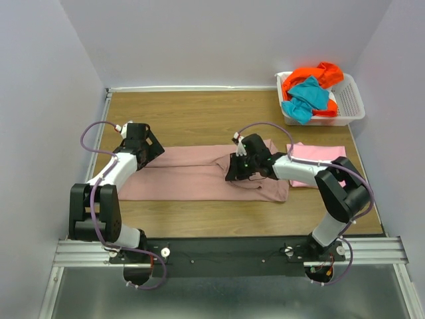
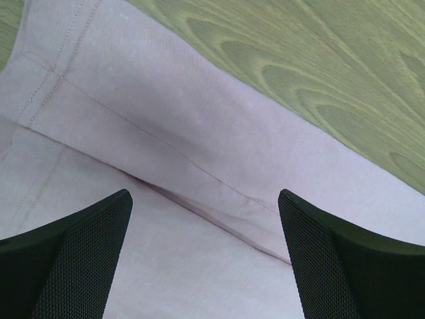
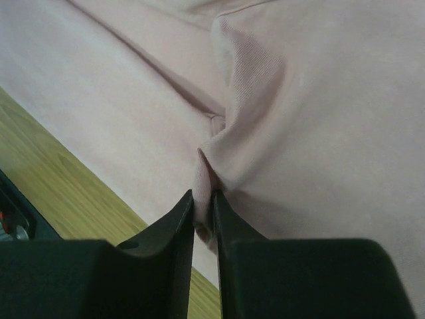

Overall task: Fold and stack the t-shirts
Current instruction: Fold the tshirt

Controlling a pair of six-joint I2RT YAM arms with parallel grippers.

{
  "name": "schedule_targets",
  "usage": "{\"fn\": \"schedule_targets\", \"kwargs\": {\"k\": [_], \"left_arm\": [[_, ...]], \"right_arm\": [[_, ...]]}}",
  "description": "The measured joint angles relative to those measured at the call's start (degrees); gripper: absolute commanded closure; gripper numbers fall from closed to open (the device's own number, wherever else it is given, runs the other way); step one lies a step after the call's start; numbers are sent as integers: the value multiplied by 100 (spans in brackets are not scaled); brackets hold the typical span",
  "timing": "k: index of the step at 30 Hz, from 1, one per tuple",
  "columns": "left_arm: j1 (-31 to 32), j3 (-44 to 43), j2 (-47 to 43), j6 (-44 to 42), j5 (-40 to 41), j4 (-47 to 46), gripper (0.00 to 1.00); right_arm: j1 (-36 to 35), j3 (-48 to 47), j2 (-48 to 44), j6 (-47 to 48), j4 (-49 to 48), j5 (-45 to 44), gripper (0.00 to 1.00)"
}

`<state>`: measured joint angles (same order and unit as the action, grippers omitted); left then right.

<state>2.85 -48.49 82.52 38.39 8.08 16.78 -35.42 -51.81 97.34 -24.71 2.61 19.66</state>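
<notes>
The large dusty rose-mauve t-shirt (image 1: 192, 174) lies spread across the middle of the wooden table. My right gripper (image 1: 234, 174) is shut on a pinched fold of this shirt (image 3: 202, 179) near its middle right. My left gripper (image 1: 147, 147) is open just above the shirt's left end, with seamed cloth (image 2: 166, 133) between its fingers and nothing held. A brighter light pink t-shirt (image 1: 317, 159) lies folded at the right, partly under my right arm. An orange t-shirt (image 1: 317, 74) and a teal t-shirt (image 1: 305, 98) sit in the basket.
The white slotted plastic basket (image 1: 350, 100) stands at the far right corner. Bare wood (image 1: 199, 113) lies behind the mauve shirt. White walls close the table on three sides.
</notes>
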Motion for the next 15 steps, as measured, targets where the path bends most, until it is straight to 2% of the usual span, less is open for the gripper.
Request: {"fn": "schedule_targets", "kwargs": {"k": [3, 7, 8, 10, 11, 15], "left_arm": [[31, 2, -2, 0, 0, 0, 1], [83, 2, -2, -2, 0, 0, 1], [92, 2, -2, 0, 0, 0, 1], [101, 2, -2, -2, 0, 0, 1], [103, 2, -2, -2, 0, 0, 1], [114, -39, 35, -4, 0, 2, 1]], "right_arm": [[-201, 2, 0, -83, -2, -120, 61], [-417, 4, 0, -186, -7, -273, 58], [-468, 4, 0, -201, -7, -286, 55], [-616, 4, -24, -278, 0, -310, 28], [-675, 9, -48, -278, 0, -313, 1], [-815, 138, -511, -378, 9, -323, 0]]}}
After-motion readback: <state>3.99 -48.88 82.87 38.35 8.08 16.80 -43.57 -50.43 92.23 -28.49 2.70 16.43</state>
